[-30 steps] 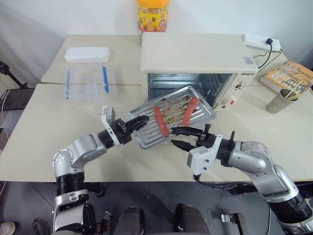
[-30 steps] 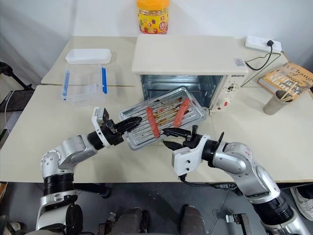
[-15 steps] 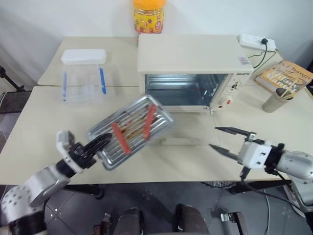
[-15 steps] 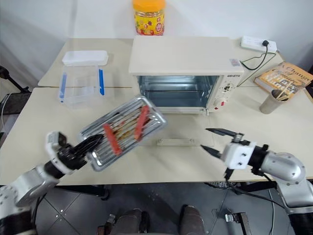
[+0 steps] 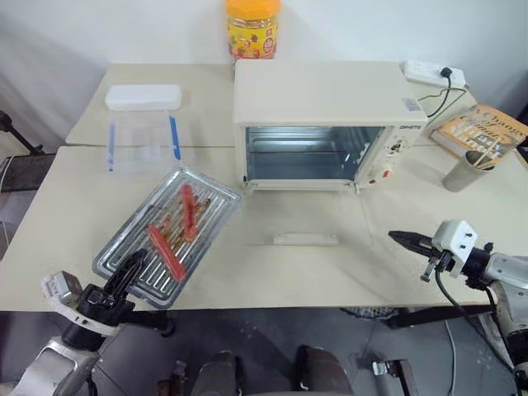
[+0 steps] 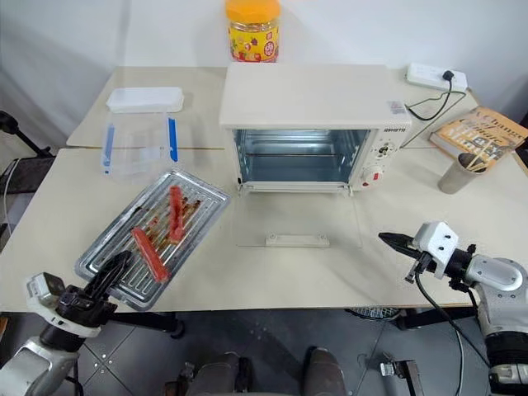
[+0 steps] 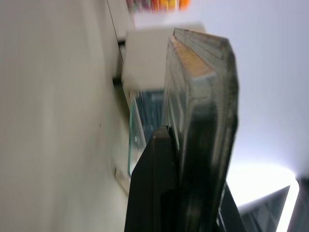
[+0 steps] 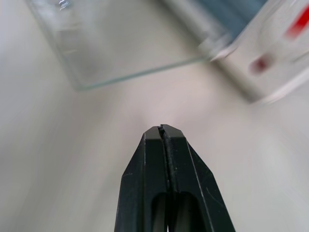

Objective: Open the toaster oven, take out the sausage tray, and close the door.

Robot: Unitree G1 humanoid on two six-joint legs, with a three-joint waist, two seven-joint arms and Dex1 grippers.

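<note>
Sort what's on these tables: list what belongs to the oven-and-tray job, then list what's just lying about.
Job:
toaster oven
its glass door, lying open
sausage tray, two sausages on it
left gripper, shut on the tray's near edge
right gripper, shut, holding nothing

Lying about:
clear plastic box with blue clips
yellow-lidded jar
power strip
book
cup of sticks

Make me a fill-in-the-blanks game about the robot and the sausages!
1. The sausage tray holds ____ sausages.
2. The door of the toaster oven lies ____ on the table.
3. The left hand is shut on the tray's near ____.
4. The right hand holds ____.

Missing words: two; open; edge; nothing
</note>
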